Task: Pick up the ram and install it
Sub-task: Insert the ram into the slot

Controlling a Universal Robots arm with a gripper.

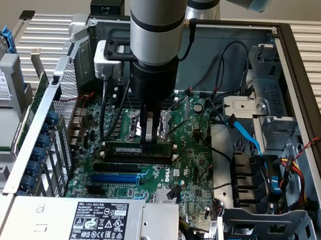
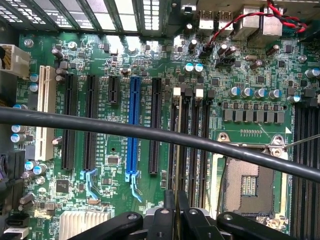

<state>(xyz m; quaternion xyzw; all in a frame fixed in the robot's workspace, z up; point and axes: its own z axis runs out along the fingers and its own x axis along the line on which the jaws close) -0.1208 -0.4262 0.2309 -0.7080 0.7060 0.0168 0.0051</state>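
Exterior view: gripper (image 1: 149, 135) pinches the ram (image 1: 124, 149) by its top edge. This grip keeps the stick on edge and parallel to the slots (image 2: 196, 145). The ram sits just beside the CPU socket (image 1: 131, 123), apparently lined up for insertion. Full seating cannot be confirmed.

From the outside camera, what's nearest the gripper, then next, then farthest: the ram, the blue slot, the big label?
1. the ram, right under the gripper.
2. the blue slot, a few slots away.
3. the big label, on the grey box in front.
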